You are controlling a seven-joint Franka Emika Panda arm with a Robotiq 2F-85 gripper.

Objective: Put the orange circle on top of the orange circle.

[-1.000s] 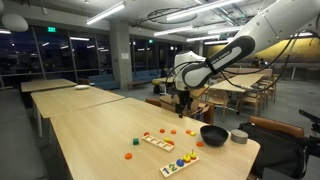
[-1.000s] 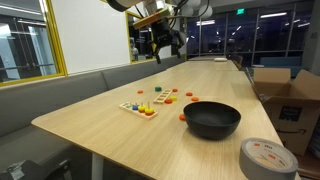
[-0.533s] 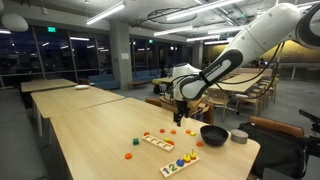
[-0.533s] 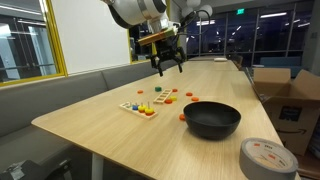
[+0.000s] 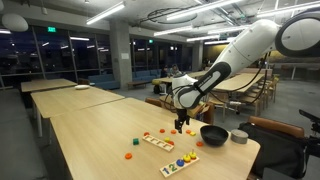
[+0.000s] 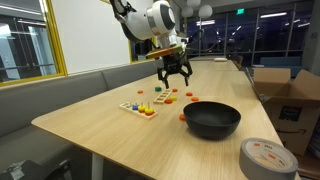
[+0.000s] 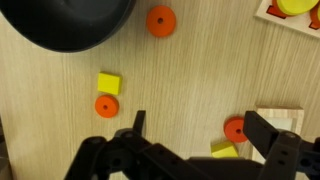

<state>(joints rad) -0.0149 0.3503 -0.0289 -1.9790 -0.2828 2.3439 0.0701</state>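
Flat, round and orange, a disc (image 7: 160,20) lies just beside the smooth black bowl (image 7: 70,22). A second disc (image 7: 106,106) sits right beside a yellow cube (image 7: 108,84), and a third disc (image 7: 235,129) sits close to one of my fingers (image 7: 262,132), by a yellow block (image 7: 225,150) and a pale wooden board (image 7: 283,118). My claw (image 7: 193,118) hangs wide open, holding nothing, over the wood-grain table (image 7: 190,70) between them.
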